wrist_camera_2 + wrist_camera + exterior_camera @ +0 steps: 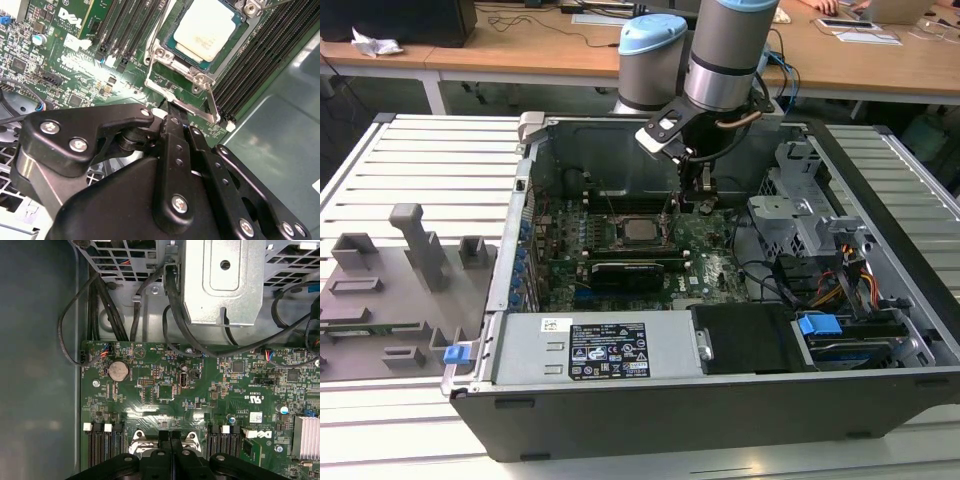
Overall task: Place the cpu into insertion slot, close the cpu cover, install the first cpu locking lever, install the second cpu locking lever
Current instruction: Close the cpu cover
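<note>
My own linkage blocks much of both wrist views, so where my fingertips meet the board is hidden and I cannot tell whether they touch anything. My gripper [170, 434] shows its two black fingers pressed flat together with nothing visible between them. I cannot tell whether the thin locking lever [213, 102] just beside their tips is latched. The open computer case [520, 400] lies on a white slatted table [420, 150], with wooden desks [520, 50] behind it and a grey fixture tray [380, 300] at the exterior view's left. Inside the case, the green motherboard [165, 390] covers the floor. A labelled power supply [600, 350] sits along the near wall and a metal drive cage [220, 280] trails black cables. I hang low over the board, just beside the insertion slot [617, 235]. The cpu [205, 27] lies seated in that slot, pale face up, and the cpu cover [162, 52] stands open beside it, leaving its edges uncovered. A coin cell battery [118, 370] sits well apart from it.
</note>
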`<state>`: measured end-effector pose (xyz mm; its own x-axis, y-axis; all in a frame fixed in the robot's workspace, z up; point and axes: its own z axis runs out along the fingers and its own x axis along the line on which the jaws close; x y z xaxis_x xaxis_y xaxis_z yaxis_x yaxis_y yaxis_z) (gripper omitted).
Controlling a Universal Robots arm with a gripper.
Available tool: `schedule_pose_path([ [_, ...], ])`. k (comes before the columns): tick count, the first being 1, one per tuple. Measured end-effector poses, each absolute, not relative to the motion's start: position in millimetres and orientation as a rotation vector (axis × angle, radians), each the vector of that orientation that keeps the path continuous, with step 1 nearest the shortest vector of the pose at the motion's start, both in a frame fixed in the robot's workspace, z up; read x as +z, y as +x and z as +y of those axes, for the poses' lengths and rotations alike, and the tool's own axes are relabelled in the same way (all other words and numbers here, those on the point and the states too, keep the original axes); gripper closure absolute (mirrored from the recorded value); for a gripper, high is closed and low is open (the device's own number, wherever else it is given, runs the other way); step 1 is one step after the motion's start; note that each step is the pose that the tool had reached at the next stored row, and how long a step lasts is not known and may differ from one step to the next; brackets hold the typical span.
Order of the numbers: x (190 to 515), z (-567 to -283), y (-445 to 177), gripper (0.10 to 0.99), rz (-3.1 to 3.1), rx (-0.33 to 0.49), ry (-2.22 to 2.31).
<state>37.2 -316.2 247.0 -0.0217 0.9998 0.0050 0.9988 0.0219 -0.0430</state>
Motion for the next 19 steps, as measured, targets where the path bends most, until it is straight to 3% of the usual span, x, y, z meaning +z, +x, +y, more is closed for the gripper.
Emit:
schedule_pose_path([
  [19,246.9,-316.2,33.7,0.98,-2.221,0.042,-2.173],
])
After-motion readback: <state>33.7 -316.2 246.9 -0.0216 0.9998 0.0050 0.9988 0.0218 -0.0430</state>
